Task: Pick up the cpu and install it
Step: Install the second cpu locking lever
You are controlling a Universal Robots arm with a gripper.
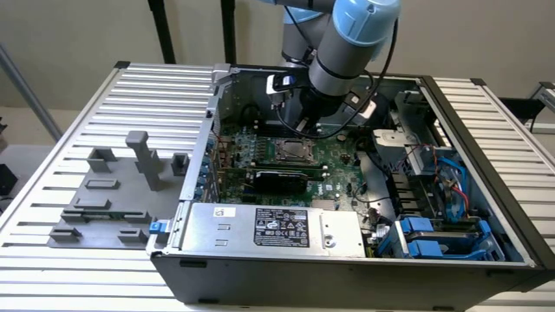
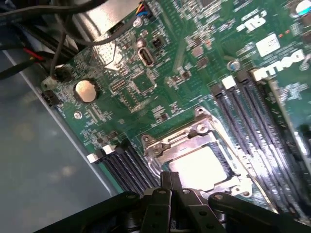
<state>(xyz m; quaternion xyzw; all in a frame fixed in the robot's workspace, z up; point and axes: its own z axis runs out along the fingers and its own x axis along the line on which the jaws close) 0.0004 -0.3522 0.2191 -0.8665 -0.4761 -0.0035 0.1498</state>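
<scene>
At the near edge of the ribbed metal desk (image 1: 104, 279) lies an open computer case (image 1: 347, 273), its power supply (image 1: 273, 229) with a black label lying along the near wall and blue drive caddies (image 1: 429, 237) in the near corner on the exterior view's right. On the desk beside the case, toward the exterior view's left, sits a grey plastic fixture tray (image 1: 108, 201) with upright blocks. Deeper in the case lies the green motherboard (image 1: 334, 162). The cpu (image 2: 199, 167) sits seated in the socket frame (image 2: 167, 143) on that board, silvery top up, flanked by black memory slots (image 2: 252, 111). The tool (image 2: 170, 182) hangs just above the chip's edge with its fingers pressed together, holding nothing. A coin cell battery (image 2: 85, 91) lies farther along the board. The arm (image 1: 351, 45) comes down from the far side.
</scene>
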